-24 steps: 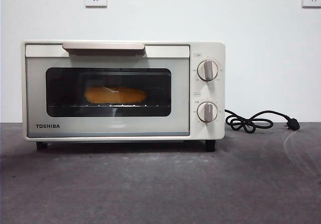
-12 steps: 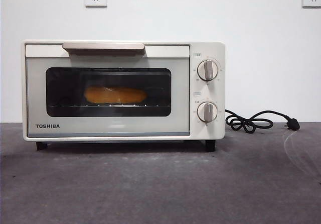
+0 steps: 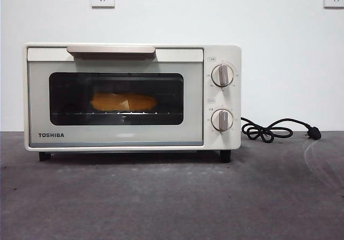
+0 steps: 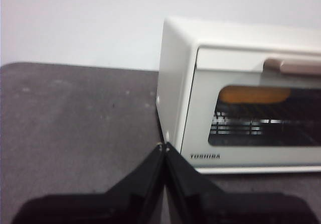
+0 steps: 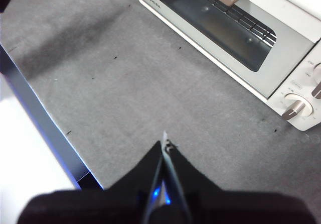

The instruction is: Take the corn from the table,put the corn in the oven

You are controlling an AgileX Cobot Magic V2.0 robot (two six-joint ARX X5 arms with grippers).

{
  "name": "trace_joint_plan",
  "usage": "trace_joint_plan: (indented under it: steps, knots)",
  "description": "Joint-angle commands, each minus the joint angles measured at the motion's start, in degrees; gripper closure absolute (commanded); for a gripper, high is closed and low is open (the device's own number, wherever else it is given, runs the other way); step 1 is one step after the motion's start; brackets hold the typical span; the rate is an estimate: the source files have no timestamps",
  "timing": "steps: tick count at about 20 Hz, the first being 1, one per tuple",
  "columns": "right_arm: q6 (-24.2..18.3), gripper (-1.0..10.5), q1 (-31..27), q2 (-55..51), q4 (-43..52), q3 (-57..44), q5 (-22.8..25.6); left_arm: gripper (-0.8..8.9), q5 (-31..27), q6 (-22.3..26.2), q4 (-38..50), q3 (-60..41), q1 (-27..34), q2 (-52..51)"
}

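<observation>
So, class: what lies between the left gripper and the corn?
The oven's shut glass door. In the left wrist view, the left gripper hovers over the table by the oven's corner, and the corn shows behind the glass.

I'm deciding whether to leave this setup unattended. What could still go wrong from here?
Little looks risky. The corn lies on the rack inside the oven, door closed, and the left gripper and right gripper are shut and clear of it. The power cord lies loose on the table beside the oven, where a passing arm might snag it. Whether the two knobs are off is unreadable.
</observation>
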Motion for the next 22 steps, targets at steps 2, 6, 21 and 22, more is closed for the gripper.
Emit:
trace_joint_plan:
  steps: [2,6,21,22]
  knots:
    - [-0.3,9.6,0.0,0.2,0.2,0.1,0.3,8.17,-0.2,1.8,-2.9,-0.6,0.2,-0.2]
    - [-0.3,9.6,0.0,0.2,0.2,0.1,0.3,8.17,-0.2,3.6,-8.2,-0.6,0.2,-0.2]
    - [-0.3,9.6,0.0,0.2,0.2,0.1,0.3,8.17,0.3,5.4,-13.4,-0.6,0.2,-0.2]
    - [-0.3,9.6,0.0,0.2,0.2,0.1,0.3,8.17,0.3,5.4,-13.4,-0.6,0.2,-0.2]
